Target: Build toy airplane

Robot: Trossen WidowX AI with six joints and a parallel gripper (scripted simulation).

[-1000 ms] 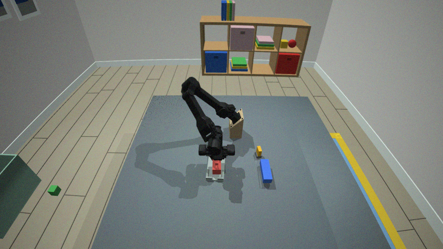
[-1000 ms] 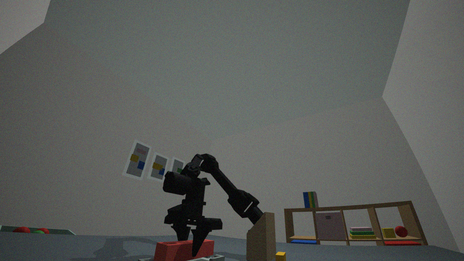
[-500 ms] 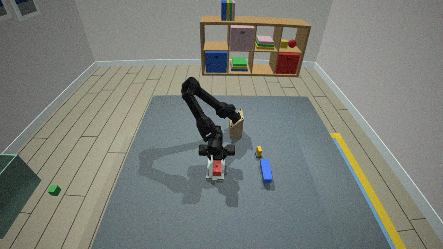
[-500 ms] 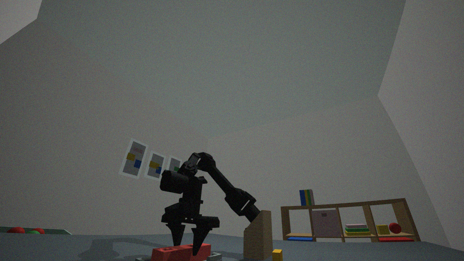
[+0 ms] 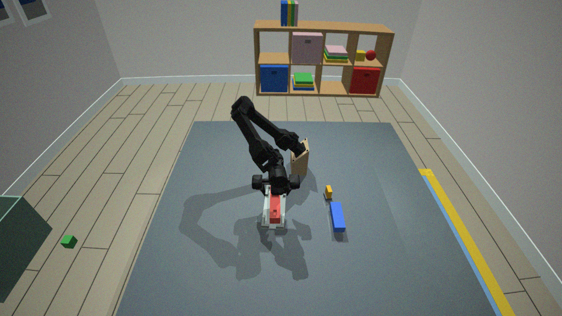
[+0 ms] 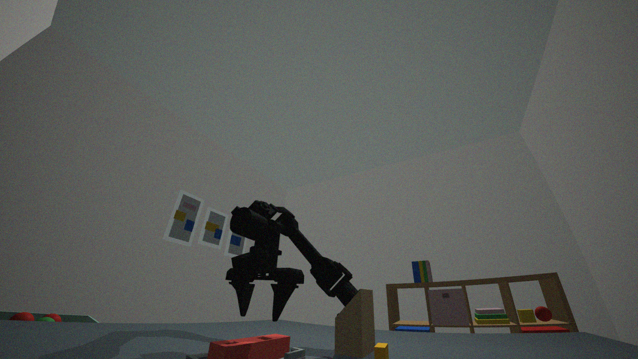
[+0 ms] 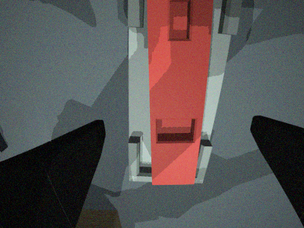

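Note:
The red fuselage lies lengthwise in the pale grey cradle, between its posts, both sockets facing up and empty. At the lower end in the wrist view it sits closer to the right post; I cannot tell whether it is fully down. My gripper is open and empty above the fuselage, a finger to each side in the wrist view. The blue wing lies on the mat right of the cradle. The small orange tail fin stands behind it.
The arm's wooden base stands behind the cradle. A green cube and a dark green bin are at the far left. A shelf stands at the back wall.

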